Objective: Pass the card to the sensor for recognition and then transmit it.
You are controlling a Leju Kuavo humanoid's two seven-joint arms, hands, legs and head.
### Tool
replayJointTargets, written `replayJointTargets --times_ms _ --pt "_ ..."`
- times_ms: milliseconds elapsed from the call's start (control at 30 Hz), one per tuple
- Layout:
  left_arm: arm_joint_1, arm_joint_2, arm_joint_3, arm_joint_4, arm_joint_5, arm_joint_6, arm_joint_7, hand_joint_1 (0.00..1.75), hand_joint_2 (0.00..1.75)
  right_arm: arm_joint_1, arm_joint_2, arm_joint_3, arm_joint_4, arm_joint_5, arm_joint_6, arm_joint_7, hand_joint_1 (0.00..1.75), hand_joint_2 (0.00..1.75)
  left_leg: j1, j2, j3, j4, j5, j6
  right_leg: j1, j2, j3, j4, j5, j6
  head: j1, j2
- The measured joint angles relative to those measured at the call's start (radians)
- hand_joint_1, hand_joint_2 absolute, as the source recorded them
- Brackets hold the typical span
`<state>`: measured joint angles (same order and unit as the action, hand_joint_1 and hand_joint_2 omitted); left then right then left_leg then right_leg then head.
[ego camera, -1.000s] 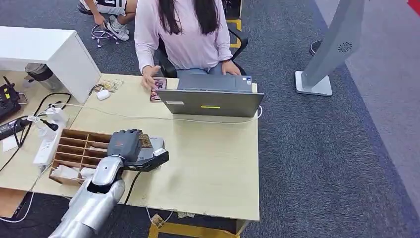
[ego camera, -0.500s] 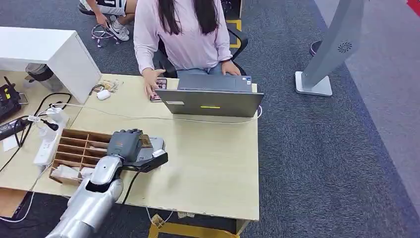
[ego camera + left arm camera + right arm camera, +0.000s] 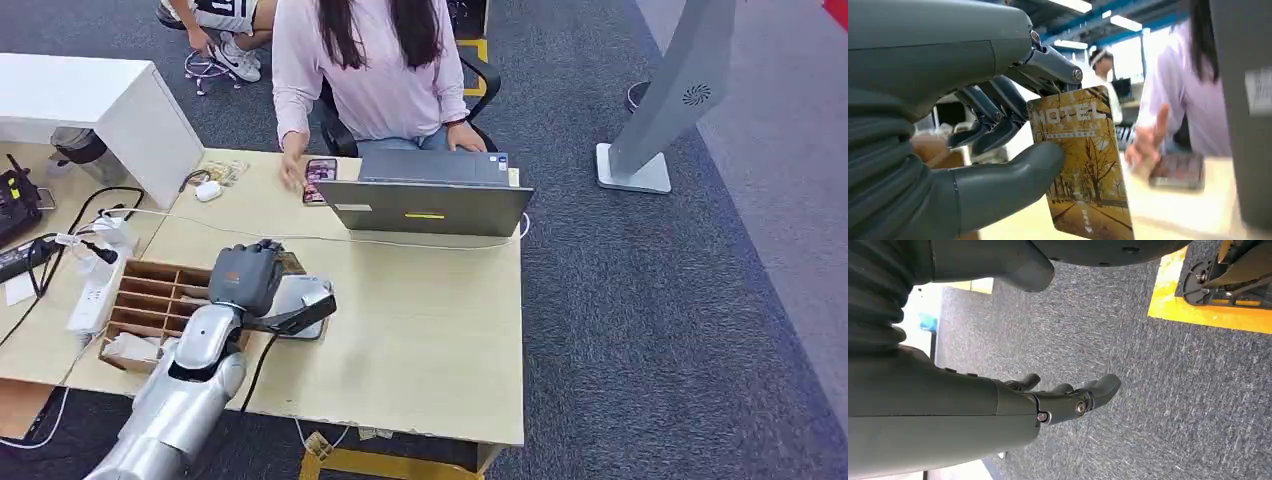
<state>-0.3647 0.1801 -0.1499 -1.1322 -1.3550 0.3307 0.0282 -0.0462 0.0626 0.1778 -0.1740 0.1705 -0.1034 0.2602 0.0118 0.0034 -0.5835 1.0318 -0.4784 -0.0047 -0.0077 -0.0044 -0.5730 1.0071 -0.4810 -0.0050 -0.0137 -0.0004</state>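
While pinched in left hand [image 3: 973, 150], card [image 3: 1080, 165] upright.

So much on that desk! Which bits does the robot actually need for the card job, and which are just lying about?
For the job:
- card, held by the left hand
- sensor, the grey pad on the desk beside that hand

Just lying about:
- laptop
- phone by the person's hand
- wooden divider box
- power strip
- right hand, hanging idle above the carpet

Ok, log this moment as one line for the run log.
left hand: pinches hotel card, above grey sensor on desk | right hand: hangs over carpet, holds nothing | handover: not yet done
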Motion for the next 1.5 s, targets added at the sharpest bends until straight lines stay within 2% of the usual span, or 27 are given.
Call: replayJointTargets --times_ms 267,467,667,967,1000,1033,1067,1200,1300,1400,1500 --pt "-0.141 0.035 0.036 -0.018 -0.026 0.039 -0.004 1.75 1.75 -0.001 0.0 0.0 0.0 0.018 -0.004 -0.009 0.0 1.75 0.0 0.0 0.0 0.0 0.001 -0.001 0.0 0.0 0.0 0.0 0.0 0.0 0.0 0.0" --pt "-0.298 0.056 0.037 0.045 -0.069 0.035 -0.007 1.75 1.75 -0.003 0.0 0.0 0.0 0.029 -0.012 0.003 0.0 1.75 0.0 0.0 0.0 0.0 0.001 -0.001 0.0 0.0 0.0 0.001 0.001 0.0 0.0 0.0" --pt "-0.425 0.055 0.037 0.142 -0.104 0.034 0.004 1.75 1.75 -0.007 0.001 0.0 0.0 0.029 -0.013 0.009 0.0 1.75 0.0 0.0 0.0 0.0 0.001 -0.001 0.0 0.0 -0.001 0.0 0.001 0.0 0.0 0.0" --pt "-0.496 0.03 0.037 0.216 -0.116 0.039 0.013 1.75 1.75 -0.007 0.001 0.0 0.0 0.032 -0.012 0.012 0.0 1.75 0.0 0.0 0.0 0.0 0.001 -0.001 0.0 0.0 -0.001 0.0 0.001 0.0 0.0 0.0" --pt "-0.499 0.026 0.037 0.222 -0.115 0.041 0.013 0.3 1.75 -0.008 0.001 0.0 0.0 0.032 -0.012 0.011 0.0 1.75 0.0 0.0 0.0 0.0 0.001 -0.001 0.0 0.0 -0.001 0.0 0.001 0.0 0.0 0.0" --pt "-0.501 0.022 0.037 0.228 -0.114 0.042 0.015 0.3 1.75 -0.008 0.001 0.0 0.0 0.032 -0.012 0.011 0.0 1.75 0.0 0.0 0.0 0.0 0.001 -0.001 0.0 0.0 -0.001 0.0 0.001 0.0 0.0 0.0" --pt "-0.502 0.02 0.037 0.234 -0.112 0.042 0.017 0.0 1.75 -0.007 0.001 0.0 0.0 0.032 -0.012 0.011 0.0 1.75 0.0 0.0 0.0 0.0 0.001 -0.001 0.0 0.0 -0.001 0.0 0.001 0.0 0.0 0.0" --pt "-0.504 0.012 0.037 0.247 -0.114 0.049 0.024 0.0 1.75 -0.007 0.001 0.0 0.0 0.032 -0.014 0.01 0.0 1.75 0.0 0.0 0.0 0.0 0.001 -0.001 0.0 0.0 -0.001 0.0 0.001 0.0 0.0 0.0" --pt "-0.492 0.005 0.037 0.234 -0.118 0.103 0.013 0.0 1.75 -0.007 0.001 -0.001 0.0 0.032 -0.016 0.013 0.0 1.75 0.0 0.0 0.0 0.0 0.001 -0.001 0.0 0.0 -0.001 0.0 0.001 0.0 0.0 0.0" --pt "-0.443 -0.005 0.036 0.166 -0.104 0.124 -0.002 0.0 1.75 -0.007 0.001 -0.002 0.0 0.031 -0.017 0.022 0.0 1.75 0.0 0.0 0.0 0.0 0.0 0.0 0.0 0.0 -0.001 0.0 0.0 0.0 0.0 0.0" --pt "-0.339 -0.016 0.026 0.018 -0.074 0.119 -0.021 0.0 1.75 -0.006 0.002 -0.01 0.0 0.02 -0.023 0.031 0.0 1.75 -0.001 0.001 -0.001 0.0 0.0 0.0 0.0 0.001 -0.001 0.0 0.0 0.0 0.0 0.0"
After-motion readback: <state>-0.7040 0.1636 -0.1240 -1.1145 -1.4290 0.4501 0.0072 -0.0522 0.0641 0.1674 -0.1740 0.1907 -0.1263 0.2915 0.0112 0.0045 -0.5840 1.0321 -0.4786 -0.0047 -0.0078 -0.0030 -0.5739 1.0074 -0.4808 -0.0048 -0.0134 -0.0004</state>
